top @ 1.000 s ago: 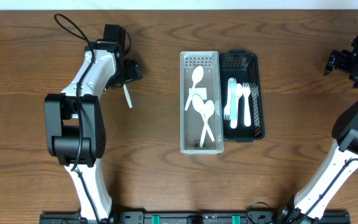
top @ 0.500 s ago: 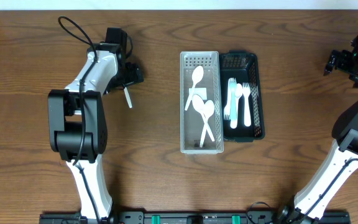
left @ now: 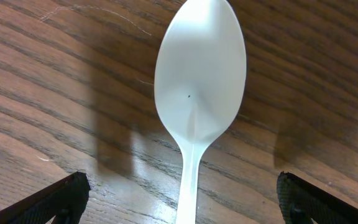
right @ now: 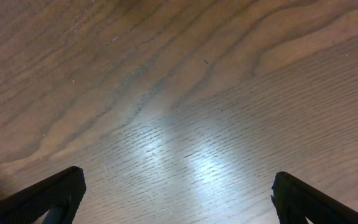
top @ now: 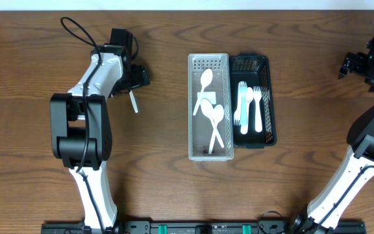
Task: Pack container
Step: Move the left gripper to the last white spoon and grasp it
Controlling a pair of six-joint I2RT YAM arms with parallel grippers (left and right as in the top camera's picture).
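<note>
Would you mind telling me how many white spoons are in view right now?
5 spoons: three overlapping in the clear tray, one in the black basket, one lying on the table between the open left gripper; overlap may hide more.

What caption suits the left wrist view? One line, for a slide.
White plastic spoon on the wood table, centred between fingertips of the open left pincer.

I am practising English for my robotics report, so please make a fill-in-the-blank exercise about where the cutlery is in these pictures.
1. The loose spoon lies under the open ____ end effector.
2. The utensils inside the clear tray are all ____.
3. The forks lie in the ____ basket, beside the tray.
Missing words: left; spoons; black.
</note>
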